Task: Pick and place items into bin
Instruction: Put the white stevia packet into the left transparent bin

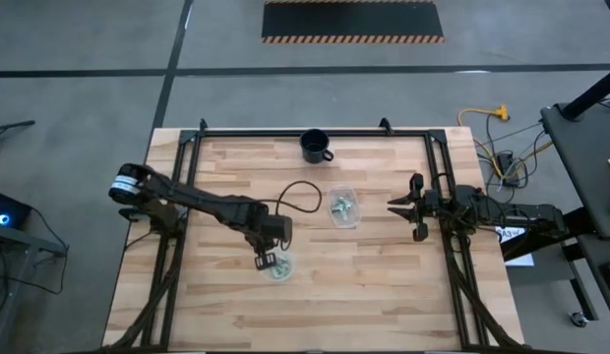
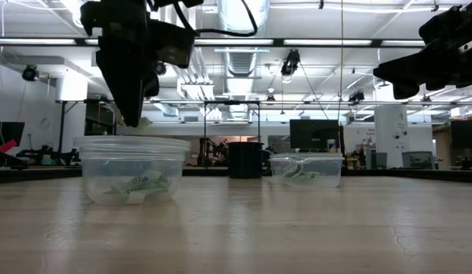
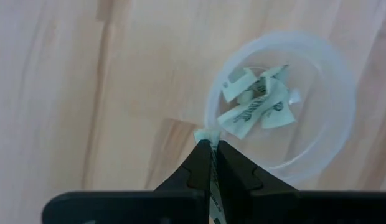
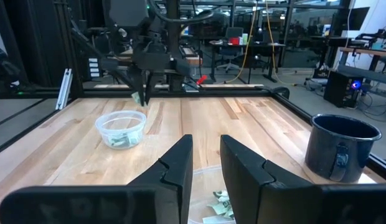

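My left gripper (image 3: 211,147) hovers over the near-left rim of a round clear bin (image 1: 281,266), shut on one small light-green and white wrapped piece (image 3: 201,135). Several more pieces (image 3: 258,104) lie on the bin's floor. The low view shows this gripper (image 2: 135,116) above the bin (image 2: 135,167). A second clear container (image 1: 343,207) nearer the table's middle holds several pieces (image 4: 219,205) too. My right gripper (image 1: 400,206) waits mostly shut to the right of that container, raised off the table, with its fingers (image 4: 174,163) over the container's edge. My left gripper pinches the wrapped piece between its two fingers from above, pointing down. Only the piece's edge (image 3: 201,135) peeks past the fingertips (image 3: 194,163). The piece is lifted clear, above the bin's rim (image 2: 145,122).
A black mug (image 1: 316,146) stands near the table's far edge, between the two arms. A black cable loops over the wood (image 1: 303,187) left of the second container. Dark rails (image 1: 315,133) frame the table's far and side edges. Bare wood lies along the near side.
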Motion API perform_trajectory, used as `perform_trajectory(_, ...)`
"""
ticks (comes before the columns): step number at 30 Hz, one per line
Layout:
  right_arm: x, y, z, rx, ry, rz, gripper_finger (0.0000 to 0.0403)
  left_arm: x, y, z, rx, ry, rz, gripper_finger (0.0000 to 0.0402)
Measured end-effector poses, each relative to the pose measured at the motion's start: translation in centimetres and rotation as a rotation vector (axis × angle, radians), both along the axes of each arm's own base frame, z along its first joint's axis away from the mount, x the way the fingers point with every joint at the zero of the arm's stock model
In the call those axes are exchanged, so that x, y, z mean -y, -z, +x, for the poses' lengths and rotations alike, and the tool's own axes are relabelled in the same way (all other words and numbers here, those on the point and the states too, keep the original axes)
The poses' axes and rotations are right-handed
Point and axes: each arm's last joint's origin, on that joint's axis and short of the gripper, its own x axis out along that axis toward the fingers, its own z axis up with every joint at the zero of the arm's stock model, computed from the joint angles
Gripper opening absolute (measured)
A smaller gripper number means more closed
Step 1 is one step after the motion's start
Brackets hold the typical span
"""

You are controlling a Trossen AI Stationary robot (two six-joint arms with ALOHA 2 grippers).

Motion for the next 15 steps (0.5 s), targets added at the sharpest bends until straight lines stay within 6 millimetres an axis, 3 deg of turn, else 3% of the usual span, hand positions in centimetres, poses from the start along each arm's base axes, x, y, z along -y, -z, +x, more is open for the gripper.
perform_trajectory(7, 0.0, 0.0, 0.0, 0.0, 0.0, 0.001, 0.0072, 1.5, -0.6, 0.0, 0.023, 0.021, -0.013, 0.0)
perform_trajectory(15, 0.0, 0.0, 0.0, 0.0, -0.001, 0.001, 0.0072, 4.0, -2.6, 0.7, 0.13, 0.072, -0.053, 0.0)
